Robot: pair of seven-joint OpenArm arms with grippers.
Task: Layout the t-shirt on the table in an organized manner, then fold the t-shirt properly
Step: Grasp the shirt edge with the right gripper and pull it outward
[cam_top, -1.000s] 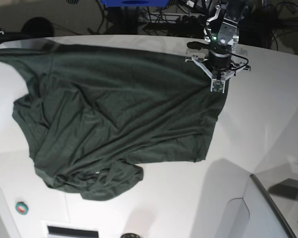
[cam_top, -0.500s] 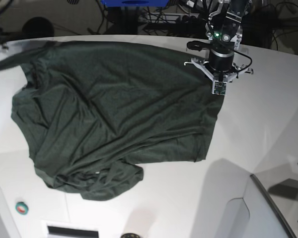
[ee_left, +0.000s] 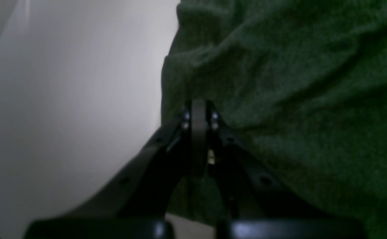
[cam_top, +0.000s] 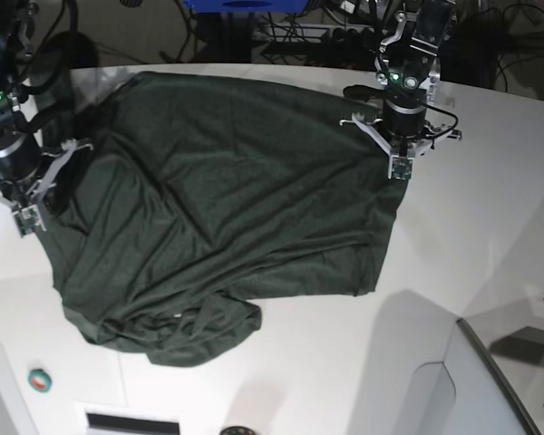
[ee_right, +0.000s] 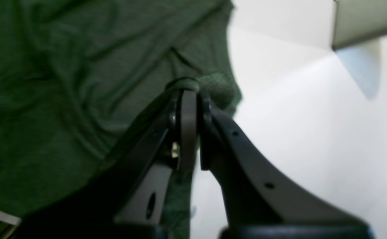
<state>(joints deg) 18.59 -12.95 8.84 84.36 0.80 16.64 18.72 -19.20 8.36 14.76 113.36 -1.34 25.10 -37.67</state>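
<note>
Layout stage, unfinished. The shirt [cam_top: 227, 208] lies across the bench [cam_top: 490, 227], its far part spread, its near-left corner bunched. Left gripper [cam_top: 400, 169] and right gripper [cam_top: 27, 220] each pinch a shirt edge. Smoothing and all folding appear left.

No legible text or labels

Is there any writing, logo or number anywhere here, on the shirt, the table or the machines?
None can be read.
t-shirt: plain dark green, no print or visible label.
table: bare white, no markings.
Small round green and red thing at the table's near edge: too small to tell whether it bears any text.
</note>
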